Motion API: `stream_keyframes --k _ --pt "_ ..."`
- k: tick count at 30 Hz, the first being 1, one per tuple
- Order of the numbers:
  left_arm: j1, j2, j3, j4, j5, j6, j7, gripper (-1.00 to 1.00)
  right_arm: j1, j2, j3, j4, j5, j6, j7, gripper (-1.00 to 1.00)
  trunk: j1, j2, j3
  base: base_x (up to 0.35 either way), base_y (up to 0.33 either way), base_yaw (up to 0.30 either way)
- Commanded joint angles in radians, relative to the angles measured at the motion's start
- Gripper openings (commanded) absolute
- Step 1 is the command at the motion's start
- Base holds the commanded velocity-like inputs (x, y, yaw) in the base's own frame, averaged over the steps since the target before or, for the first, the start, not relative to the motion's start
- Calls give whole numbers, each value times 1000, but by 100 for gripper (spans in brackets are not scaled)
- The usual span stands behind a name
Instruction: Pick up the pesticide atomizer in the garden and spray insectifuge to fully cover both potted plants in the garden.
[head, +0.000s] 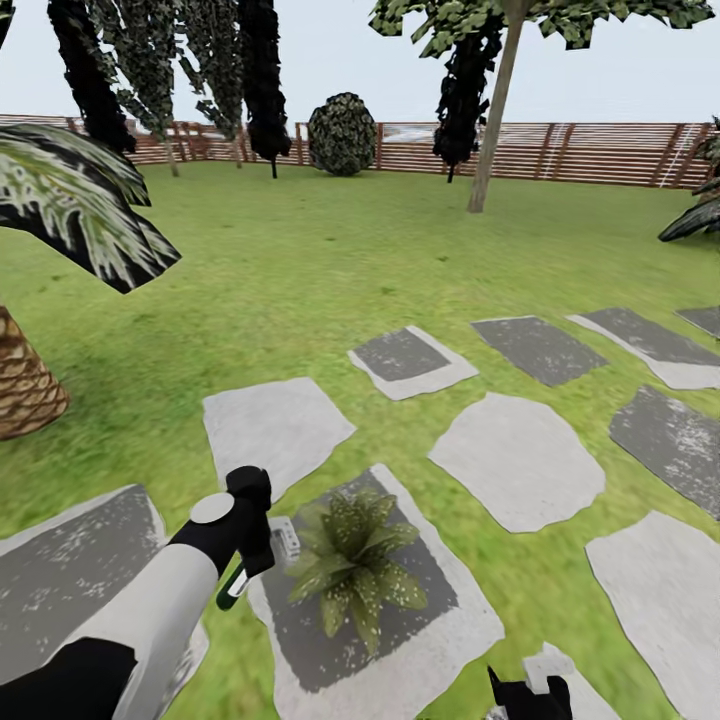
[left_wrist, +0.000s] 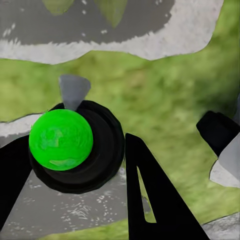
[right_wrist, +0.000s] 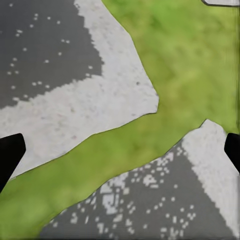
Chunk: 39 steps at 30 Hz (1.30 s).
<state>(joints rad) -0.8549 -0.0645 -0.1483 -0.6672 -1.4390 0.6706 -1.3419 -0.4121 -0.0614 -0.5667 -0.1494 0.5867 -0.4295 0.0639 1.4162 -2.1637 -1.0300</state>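
— Along the left edge, what stands there?

— One palm trunk (head: 25, 385), brown and scaly, with dark striped fronds drooping over it; beside it the lawn (head: 300, 260) is a soft mottled green.

— And the left arm?

— Its white sleeve ends in the black left pincer (head: 250, 530), which is clamped on the pesticide atomizer (head: 283, 541); the sprayer is held off the ground, just beside the plant. The head view shows its white head and dark green loop; the left wrist view shows a glossy bright green ball in a round black collar with a grey tapered tip, and a black finger on either side of it. Marks on the white head are too small to read.

— How many plants?

— One potted plant (head: 355, 570), a low rosette of pointed, pale-speckled leaves; it sits on a dark grey stepping stone (head: 420, 640) with a pale rough border.

— Other stones?

— Ten by my count, flat and irregular, some plain pale grey and some dark with a light rim; several are cut off by the frame.

— The right side?

— The black right pincer (head: 528, 690) shows at the bottom edge; in the right wrist view its fingertips (right_wrist: 7, 150) sit at opposite edges, spread wide with nothing between them, over grass and two stones.

— Behind all that?

— A brown slatted wooden fence (head: 600, 150) spans the back; one round dark bush (head: 342, 133) stands before it, and one slim pale tree trunk (head: 495, 110) leans to its right.
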Motion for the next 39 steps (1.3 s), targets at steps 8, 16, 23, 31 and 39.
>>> stream_keyframes --k 8,16,23,31,39 --pt "-3 -25 -2 -2 -6 10 -8 -100 -1 0 -9 1 2 -4 7 100 0 0 0 0 4 -31" --pt "-1 -24 -2 -2 -6 10 -5 -100 -1 0 -9 1 2 -3 7 100 0 0 0 -13 110 -224" --pt "0 -24 -2 -2 -6 10 -2 -100 -1 1 -9 1 2 -3 7 100 0 0 0 -22 291 -155" --pt "-4 -72 -2 -54 -5 13 -3 -100 -1 2 -9 1 2 -3 7 100 0 0 0 0 49 -3" --pt "12 -52 2 -85 -55 15 4 -100 -1 1 -8 1 2 -3 7 100 0 0 0 0 0 0"
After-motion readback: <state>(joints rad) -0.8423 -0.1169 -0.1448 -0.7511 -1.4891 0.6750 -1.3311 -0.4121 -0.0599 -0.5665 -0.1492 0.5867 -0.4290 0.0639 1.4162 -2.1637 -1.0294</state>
